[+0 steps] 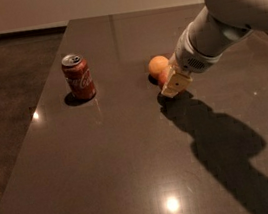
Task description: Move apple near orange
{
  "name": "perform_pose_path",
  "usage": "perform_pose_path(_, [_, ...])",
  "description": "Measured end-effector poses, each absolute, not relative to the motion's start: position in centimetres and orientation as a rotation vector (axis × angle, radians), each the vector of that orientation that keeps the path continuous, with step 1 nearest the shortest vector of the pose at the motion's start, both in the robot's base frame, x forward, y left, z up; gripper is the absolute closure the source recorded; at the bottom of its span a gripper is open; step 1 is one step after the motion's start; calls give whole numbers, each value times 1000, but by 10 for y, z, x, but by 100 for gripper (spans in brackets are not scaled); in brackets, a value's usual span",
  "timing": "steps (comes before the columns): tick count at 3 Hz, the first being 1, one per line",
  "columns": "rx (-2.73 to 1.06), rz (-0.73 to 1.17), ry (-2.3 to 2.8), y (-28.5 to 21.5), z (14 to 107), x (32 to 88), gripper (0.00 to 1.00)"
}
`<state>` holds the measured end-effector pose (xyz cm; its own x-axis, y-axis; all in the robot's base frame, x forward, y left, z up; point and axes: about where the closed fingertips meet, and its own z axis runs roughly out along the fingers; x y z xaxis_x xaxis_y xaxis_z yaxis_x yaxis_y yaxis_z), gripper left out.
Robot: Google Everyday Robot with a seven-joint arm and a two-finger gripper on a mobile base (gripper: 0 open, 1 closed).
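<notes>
Dark table (129, 170) bears soda can (79, 77), orange (158, 65) and apple (163, 78), gripper (175, 86) at the apple.

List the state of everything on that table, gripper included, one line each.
soda can: upright, alone on the table's left side.
orange: resting on the table, uncovered.
apple: right beside the orange, mostly hidden behind the gripper; contact between the fruits cannot be told.
gripper: just above the tabletop at the apple, just in front of the orange.
</notes>
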<state>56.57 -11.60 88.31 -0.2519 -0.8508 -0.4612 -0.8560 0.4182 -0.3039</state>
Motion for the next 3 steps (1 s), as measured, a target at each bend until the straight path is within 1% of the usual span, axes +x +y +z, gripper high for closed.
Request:
perform_pose_path(1, [-1412, 19, 2136, -123, 876, 569, 63])
perform_pose_path(3, [-1378, 77, 2154, -126, 866, 577, 17])
